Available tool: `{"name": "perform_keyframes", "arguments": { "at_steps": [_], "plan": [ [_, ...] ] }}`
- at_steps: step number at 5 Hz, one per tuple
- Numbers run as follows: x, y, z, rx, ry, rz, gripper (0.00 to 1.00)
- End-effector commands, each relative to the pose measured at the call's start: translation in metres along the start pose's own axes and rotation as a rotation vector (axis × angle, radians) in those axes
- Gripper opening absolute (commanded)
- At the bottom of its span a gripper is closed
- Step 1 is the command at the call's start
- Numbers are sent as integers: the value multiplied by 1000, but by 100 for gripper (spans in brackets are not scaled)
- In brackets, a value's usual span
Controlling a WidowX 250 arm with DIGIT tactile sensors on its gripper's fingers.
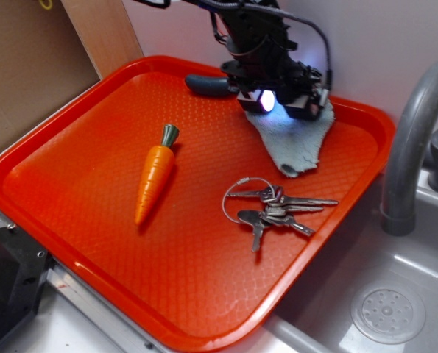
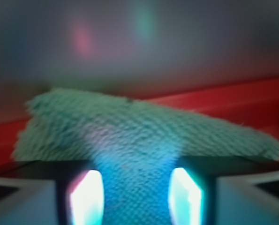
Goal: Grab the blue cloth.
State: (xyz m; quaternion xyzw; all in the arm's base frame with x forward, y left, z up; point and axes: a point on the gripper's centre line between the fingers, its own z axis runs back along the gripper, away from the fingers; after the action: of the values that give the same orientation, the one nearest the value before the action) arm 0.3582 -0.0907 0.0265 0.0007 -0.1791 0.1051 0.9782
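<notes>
The blue cloth (image 1: 296,140) lies flat at the far right of the orange tray (image 1: 79,184), its wide end toward the far rim and its narrow tip pointing near, toward the keys. The gripper (image 1: 283,103) is down on the cloth's far end, covering that part of it in the exterior view. In the wrist view the cloth (image 2: 139,136) fills the middle of the frame, its fuzzy weave running between the two glowing fingers (image 2: 85,197), which stand apart with a band of cloth between them; the gripper (image 2: 135,197) is spread, not pinching the fabric. The tray's red rim shows behind the cloth in that view, which is blurred. Just left of the gripper, near the tray's far rim, lies a small dark oblong lump (image 1: 210,85). The bunch of keys (image 1: 274,207) on a ring rests just near the cloth's tip, apart from it. A toy carrot (image 1: 156,174) lies well to the left in the tray's middle, green top pointing far. The tray sits on the counter (image 1: 64,323), and to the right is a grey sink (image 1: 395,301) with a curved faucet (image 1: 410,147).
</notes>
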Motion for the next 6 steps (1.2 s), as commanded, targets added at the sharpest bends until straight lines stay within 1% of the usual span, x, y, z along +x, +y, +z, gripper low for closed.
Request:
{"name": "perform_keyframes", "arguments": {
  "at_steps": [1, 2, 3, 4, 5, 6],
  "plan": [
    [16, 17, 58, -61, -60, 122, 0],
    [2, -7, 91, -243, -7, 135, 0],
    [-11, -19, 97, -278, 51, 137, 100],
    [-28, -18, 79, -191, 119, 133, 100],
    [-44, -12, 70, -123, 157, 187, 100],
    [-52, -11, 74, -126, 191, 216, 100]
  ]
}}
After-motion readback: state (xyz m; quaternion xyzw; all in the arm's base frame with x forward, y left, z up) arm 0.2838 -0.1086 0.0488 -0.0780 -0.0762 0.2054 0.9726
